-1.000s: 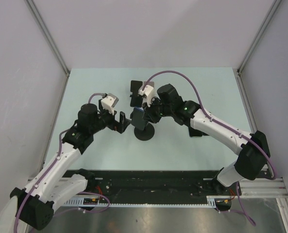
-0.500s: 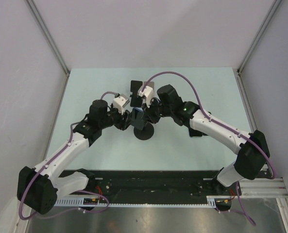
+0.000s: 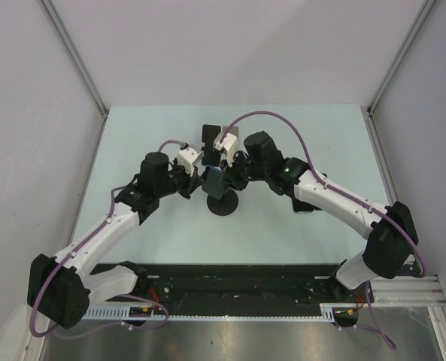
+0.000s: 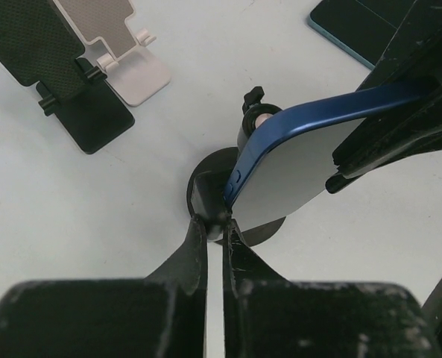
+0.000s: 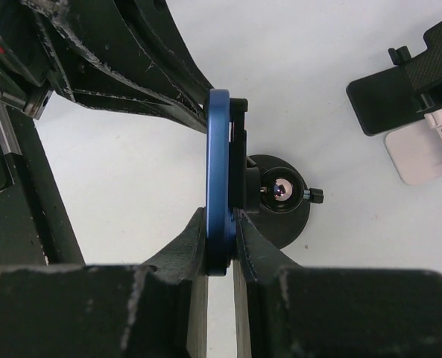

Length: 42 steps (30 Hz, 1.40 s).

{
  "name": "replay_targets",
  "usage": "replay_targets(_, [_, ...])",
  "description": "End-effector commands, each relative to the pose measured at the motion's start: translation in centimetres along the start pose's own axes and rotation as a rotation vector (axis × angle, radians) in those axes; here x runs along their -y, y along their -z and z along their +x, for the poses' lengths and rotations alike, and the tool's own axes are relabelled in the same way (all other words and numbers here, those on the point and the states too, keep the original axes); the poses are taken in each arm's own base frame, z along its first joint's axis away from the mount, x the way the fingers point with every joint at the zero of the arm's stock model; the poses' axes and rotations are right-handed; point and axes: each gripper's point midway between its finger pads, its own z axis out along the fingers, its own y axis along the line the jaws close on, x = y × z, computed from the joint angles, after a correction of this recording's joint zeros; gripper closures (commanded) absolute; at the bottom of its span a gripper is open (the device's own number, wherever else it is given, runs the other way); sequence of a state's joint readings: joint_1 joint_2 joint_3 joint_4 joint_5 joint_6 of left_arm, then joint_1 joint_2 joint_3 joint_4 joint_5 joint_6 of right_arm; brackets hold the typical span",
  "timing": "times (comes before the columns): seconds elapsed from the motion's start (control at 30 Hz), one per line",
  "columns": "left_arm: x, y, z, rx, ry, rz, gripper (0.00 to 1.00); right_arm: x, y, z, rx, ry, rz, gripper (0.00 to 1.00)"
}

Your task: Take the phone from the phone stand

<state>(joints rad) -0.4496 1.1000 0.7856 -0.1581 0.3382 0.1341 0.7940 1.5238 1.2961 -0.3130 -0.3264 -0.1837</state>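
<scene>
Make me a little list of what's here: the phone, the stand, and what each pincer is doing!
phone: blue, up on its edge, in the stand
stand: black, round base
right pincer: shut on the phone's edge
left pincer: shut on a black stand part by the phone's corner
spare stands: black one and white one, side by side
second phone: lying flat

Pale green table — round phone stand, black folding stand, white folding stand
</scene>
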Motion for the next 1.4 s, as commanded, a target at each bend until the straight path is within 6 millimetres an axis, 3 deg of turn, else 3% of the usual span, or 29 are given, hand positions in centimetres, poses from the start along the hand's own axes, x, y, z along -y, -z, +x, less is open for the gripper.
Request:
replay_targets(0.0, [-1.2, -0.1, -2.7, 0.078, -0.052, -0.028, 0.99, -0.6, 1.7, -0.5, 0.004, 0.045, -0.026, 1.0])
replay_targets(0.17, [-2.3, 0.0, -2.5, 0.085, 0.007, -0.053, 1.0, -0.6, 2.4, 1.1, -0.056, 0.057, -0.044, 1.0])
replay_targets(0.47, [-4.0, -0.4, -1.9, 0.082, 0.152, -0.067, 1.0, -3.2, 3.3, 2.4, -0.098, 0.071, -0.2, 1.0])
replay_targets(0.73, [-5.1, -0.8, -1.2, 0.064, 0.364, -0.034, 1.0, -4.6, 4.3, 2.6, -0.104, 0.084, -0.266, 1.0])
replay_targets(0.93, [-5.5, -0.6, -1.4, 0.071, 0.41, -0.032, 0.98, -5.4, 4.8, 2.0, -0.084, 0.09, -0.297, 1.0])
replay_targets(1.13, [-4.6, -0.5, -1.9, 0.076, 0.424, 0.021, 0.82, -5.7, 4.5, 0.6, -0.036, 0.094, -0.295, 1.0])
replay_targets(1.37, [-2.8, 2.1, -3.5, 0.154, 0.305, 0.063, 0.42, -3.0, 3.5, -0.5, -0.006, 0.072, -0.151, 1.0])
